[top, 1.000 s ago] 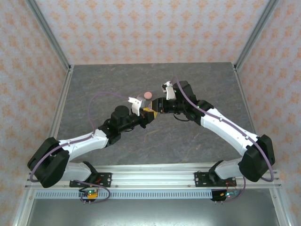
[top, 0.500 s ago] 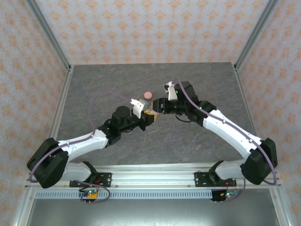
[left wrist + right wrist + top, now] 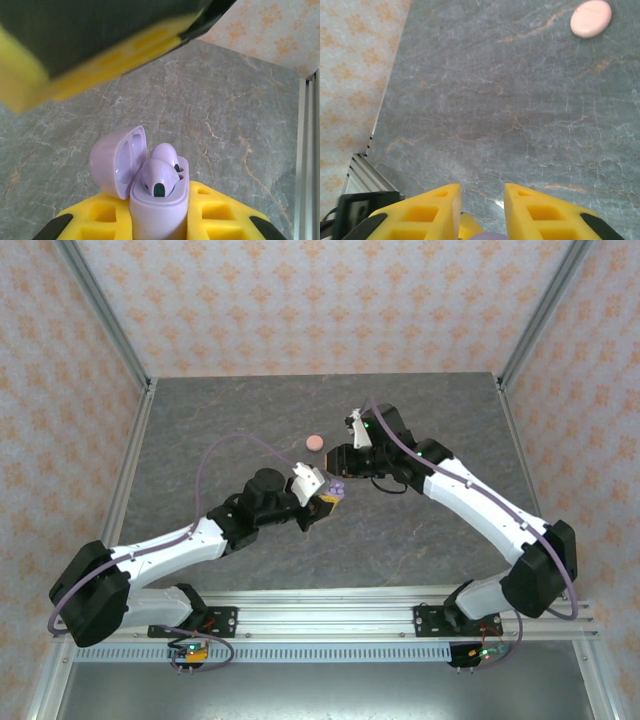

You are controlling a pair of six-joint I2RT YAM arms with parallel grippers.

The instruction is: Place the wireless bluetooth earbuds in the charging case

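Earbuds (image 3: pixel 159 176) sit in the light, glossy lilac case (image 3: pixel 157 212) your left fingers (image 3: pixel 215 210) grip by its base; right fingers (image 3: pixel 540 210) hang open, empty. Expect slip; press the hinged lid (image 3: pixel 117 160) gently.

Overhead view: bright, even, diffuse light from above; no glare. Arms cast faint, soft-edged shadows on bench (image 3: pixel 430 420). Frame posts splay outward toward corners: mild wide-angle distortion. Focus sharp throughout.

Left wrist view: black-and-yellow finger (image 3: pixel 100 35) across top, close to lens, heavily blurred, dark face underexposed. Lilac case (image 3: pixel 156 207) in left pincer (image 3: pixel 159 225) slightly soft; earbuds (image 3: pixel 159 177) carry dull sheen. Bench veins behind sharp.

Right wrist view: right pincer (image 3: pixel 481 210) fingertips (image 3: pixel 432 207) slightly soft at bottom edge. Pink disc (image 3: pixel 591 18) crisp, evenly lit.
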